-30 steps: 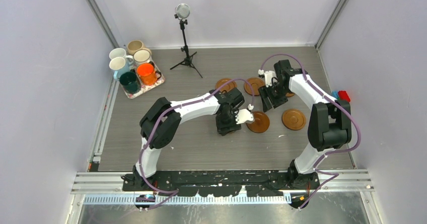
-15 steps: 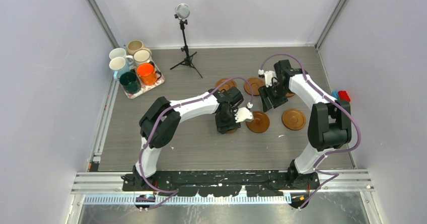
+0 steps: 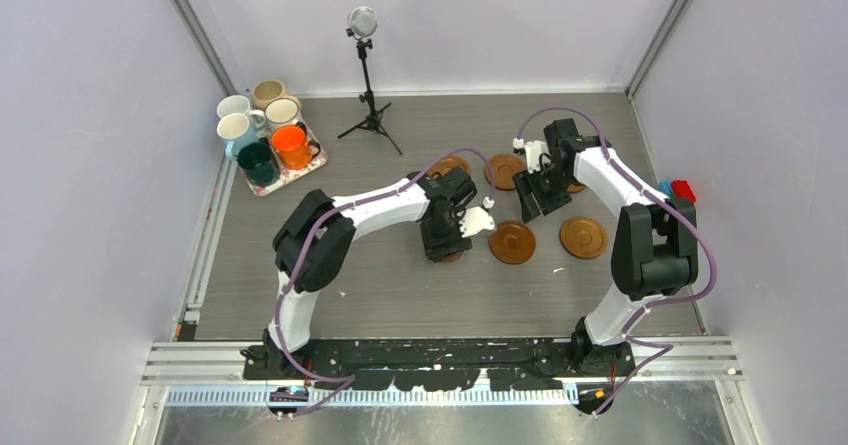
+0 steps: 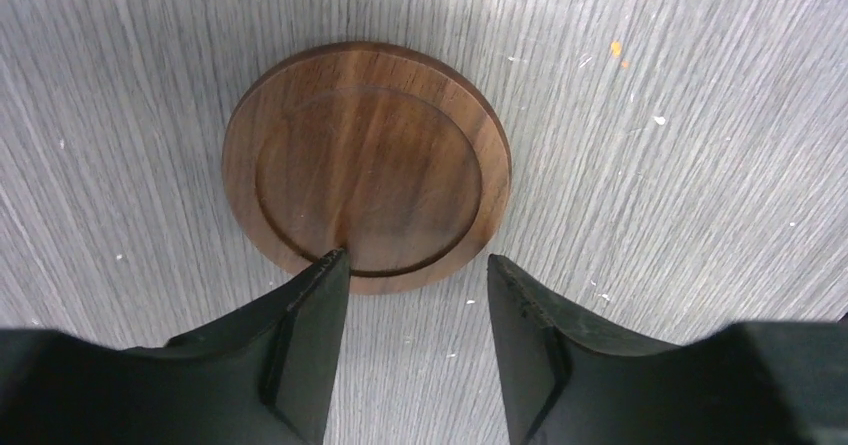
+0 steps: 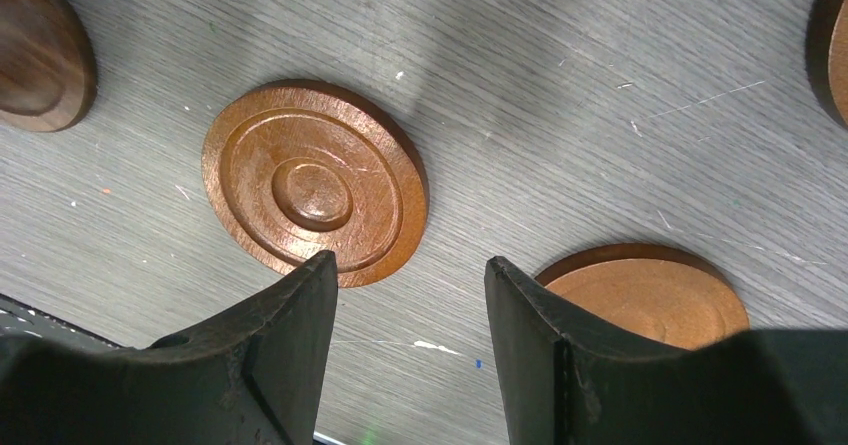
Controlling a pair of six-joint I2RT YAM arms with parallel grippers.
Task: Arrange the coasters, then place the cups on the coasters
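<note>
We see left hand [image 4: 416, 259] spread, empty, over dark round wooden coaster [image 4: 366, 155] lying flat on grey table [image 4: 700, 165]; right hand [image 5: 408, 260] spread, empty, right of that coaster.

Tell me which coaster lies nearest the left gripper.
The dark coaster with one groove, at the left gripper; the other coasters lie clearly farther off.

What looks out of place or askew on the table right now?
Nothing spilled or broken. The coasters lie in two rough rows mid-table, and the cups sit crowded on the tray at the far left.
</note>
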